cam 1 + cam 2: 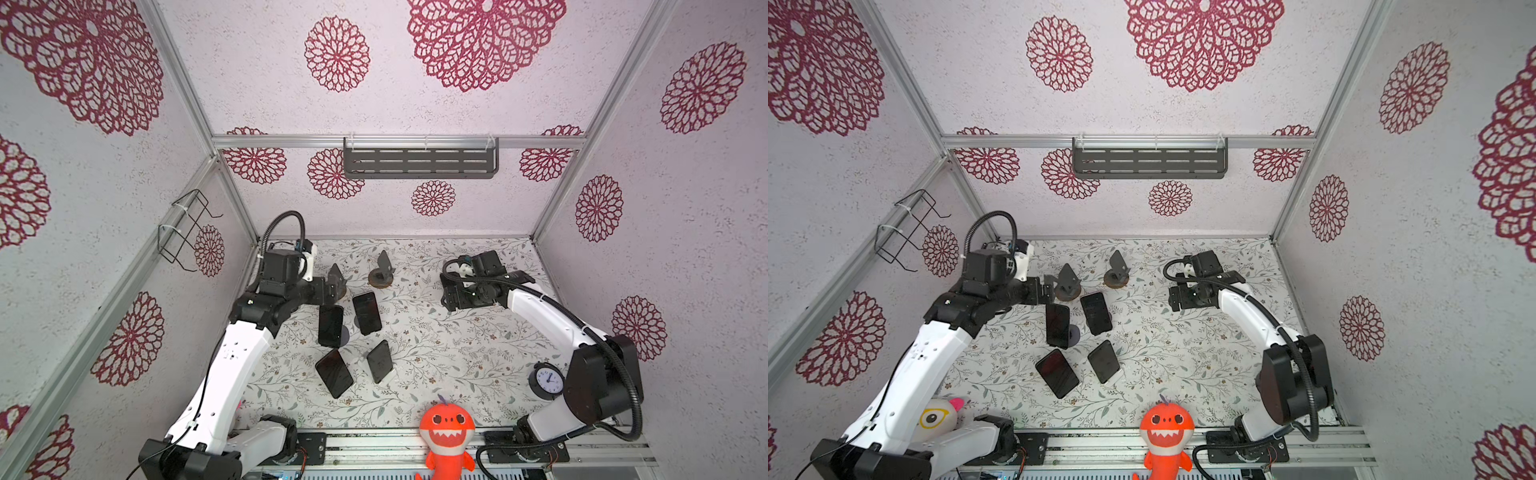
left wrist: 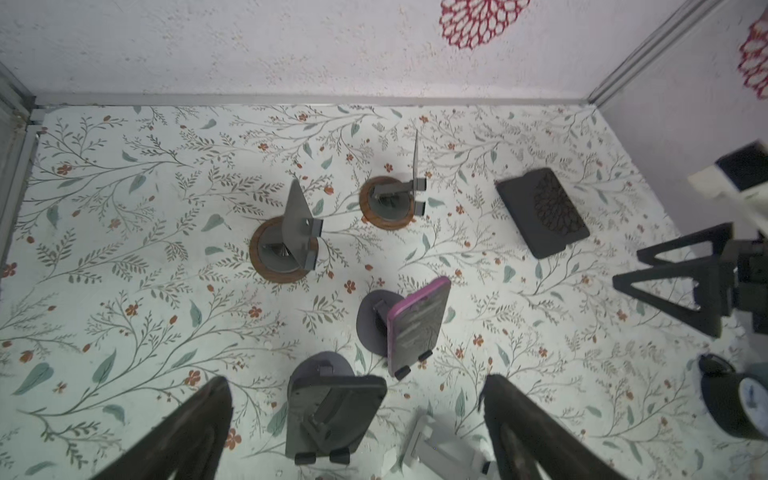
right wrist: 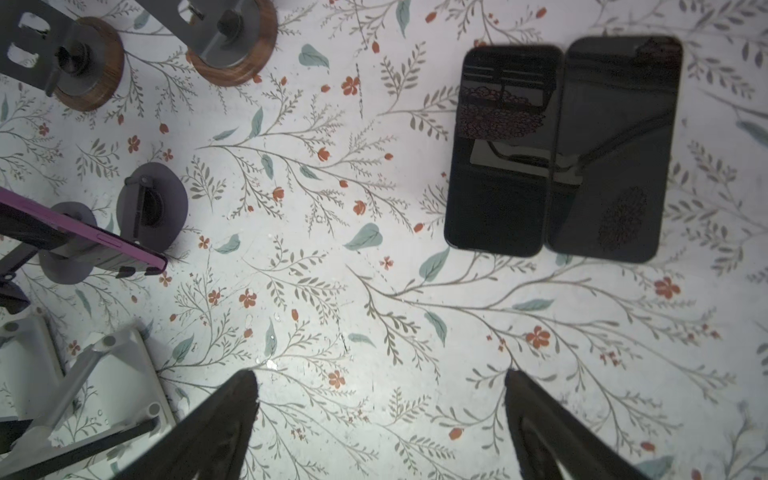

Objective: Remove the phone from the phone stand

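In the left wrist view a phone in a purple case [image 2: 415, 328] leans upright on a dark round-based phone stand [image 2: 368, 320]. My left gripper [image 2: 355, 379] hangs open, and a dark stand [image 2: 332, 411] holding a black phone shows between its spread fingers. The right wrist view catches the purple phone [image 3: 91, 245] edge-on, with two black phones [image 3: 498, 149] lying flat side by side. My right gripper [image 3: 380, 374] is open over bare table. In both top views several dark phones [image 1: 367, 312] lean on stands mid-table. There the left gripper [image 1: 334, 286] is by a back stand and the right gripper [image 1: 448, 297] is at the back right.
Two empty wood-based stands [image 2: 386, 203] stand toward the back wall. A white stand [image 2: 436, 449] sits close to the left gripper. A small clock [image 1: 547, 380] is at the front right and an orange shark plush [image 1: 444, 432] at the front edge. Walls close three sides.
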